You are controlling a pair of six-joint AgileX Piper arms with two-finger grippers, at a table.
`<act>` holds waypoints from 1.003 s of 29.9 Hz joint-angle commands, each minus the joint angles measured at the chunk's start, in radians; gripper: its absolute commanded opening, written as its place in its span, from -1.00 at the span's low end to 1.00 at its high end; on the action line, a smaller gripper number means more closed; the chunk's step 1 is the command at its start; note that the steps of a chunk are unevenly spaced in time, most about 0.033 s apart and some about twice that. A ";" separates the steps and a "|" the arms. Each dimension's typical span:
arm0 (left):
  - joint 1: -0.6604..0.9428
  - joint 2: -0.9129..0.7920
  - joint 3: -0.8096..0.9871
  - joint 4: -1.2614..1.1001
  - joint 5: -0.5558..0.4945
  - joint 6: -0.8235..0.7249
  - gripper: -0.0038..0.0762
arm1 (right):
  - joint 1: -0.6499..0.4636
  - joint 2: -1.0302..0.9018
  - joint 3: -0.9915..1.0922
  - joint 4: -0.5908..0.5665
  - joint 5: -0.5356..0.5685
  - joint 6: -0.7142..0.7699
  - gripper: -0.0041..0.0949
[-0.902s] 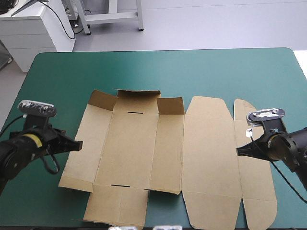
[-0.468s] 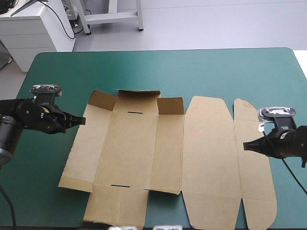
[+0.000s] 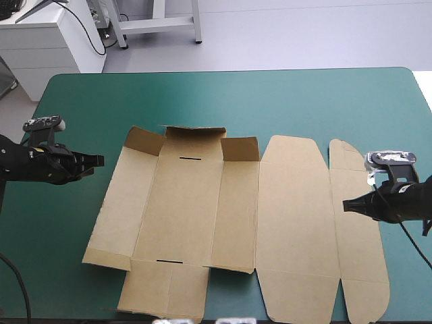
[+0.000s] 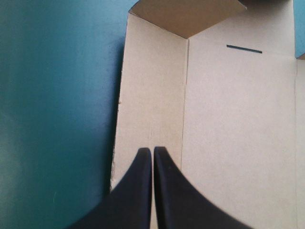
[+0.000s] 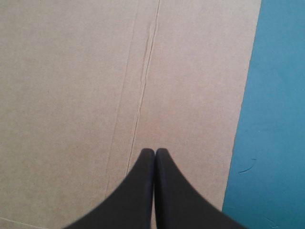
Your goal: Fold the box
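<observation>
The brown cut-cardboard box [image 3: 236,216] lies opened out nearly flat in the middle of the teal-green counter [image 3: 270,94]. Only the short flaps [image 3: 196,133] along its far edge stand up a bit.

It looks like light, thin board: stiff across each panel but keen to hinge wherever a crease is scored. It's probably smooth enough to skate over the cover if it gets shoved. Lying this flat, there's nothing to pinch from above. The sensible hold is an outer edge, such as the long left side panel [image 3: 115,202] or the rounded tuck flap [image 3: 361,270] on the right. The raised far flaps also give a ready lip.

The left fingers [image 3: 100,160], a pair of broad black fins, are pressed together into a point and holding nothing. They sit just beside the box's left edge and aim at it. The right fingers [image 3: 346,206] are the same, closed and empty, over the right end of the board near the crease.

The hard-to-see stuff:
- The box's near edge runs off the bottom of the high view.
- The right arm covers part of the rounded flap.
- Neither wrist view settles whether the tips touch the board or hang above it.
- The right wrist view is just plain board, a crease and a strip of counter.
</observation>
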 commanded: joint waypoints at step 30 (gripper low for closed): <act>0.003 0.256 -0.031 0.040 0.173 0.074 0.24 | -0.007 -0.011 -0.029 0.049 -0.037 -0.061 -0.96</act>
